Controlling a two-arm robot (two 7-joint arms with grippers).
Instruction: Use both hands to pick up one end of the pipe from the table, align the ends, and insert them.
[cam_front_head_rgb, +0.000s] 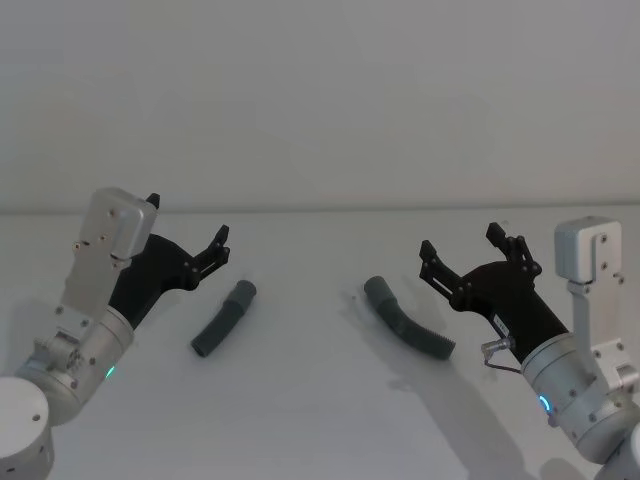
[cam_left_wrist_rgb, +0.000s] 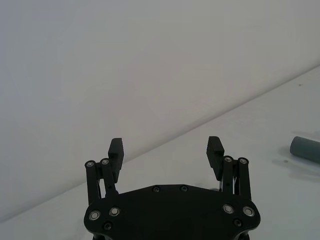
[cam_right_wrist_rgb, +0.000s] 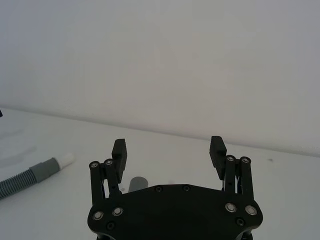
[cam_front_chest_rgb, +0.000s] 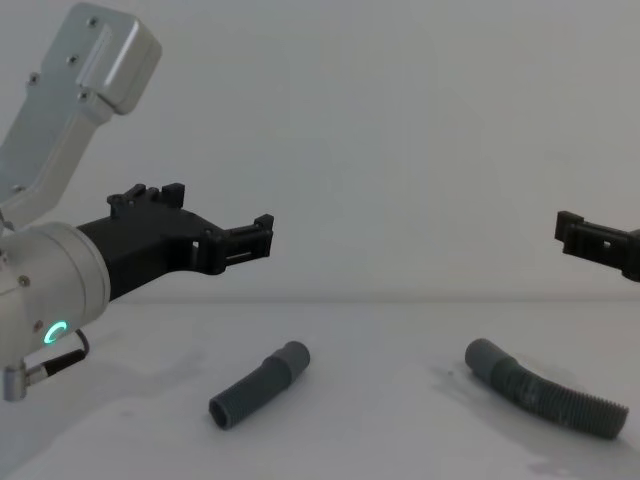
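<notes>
The plain white table (cam_front_head_rgb: 320, 410) carries both pieces, well apart. Above it hover the black pronged left gripper (cam_front_head_rgb: 187, 222) and right gripper (cam_front_head_rgb: 462, 242), prongs spread wide, holding nothing. The longer curved dark grey ribbed hose (cam_front_head_rgb: 405, 328) lies nearer the right gripper, the short straight ribbed hose (cam_front_head_rgb: 224, 320) nearer the left. I'd grasp each on the ribs behind its smooth grey cuff (cam_front_head_rgb: 243, 293), so both cuffs stay free to mate.

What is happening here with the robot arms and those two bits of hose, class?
Nothing is held yet. The short hose piece and the longer curved piece lie apart on the white table. The left gripper hovers open above the table near the short piece. The right gripper hovers open near the curved one. Neither gripper touches a hose piece, and the ends are not joined.
</notes>
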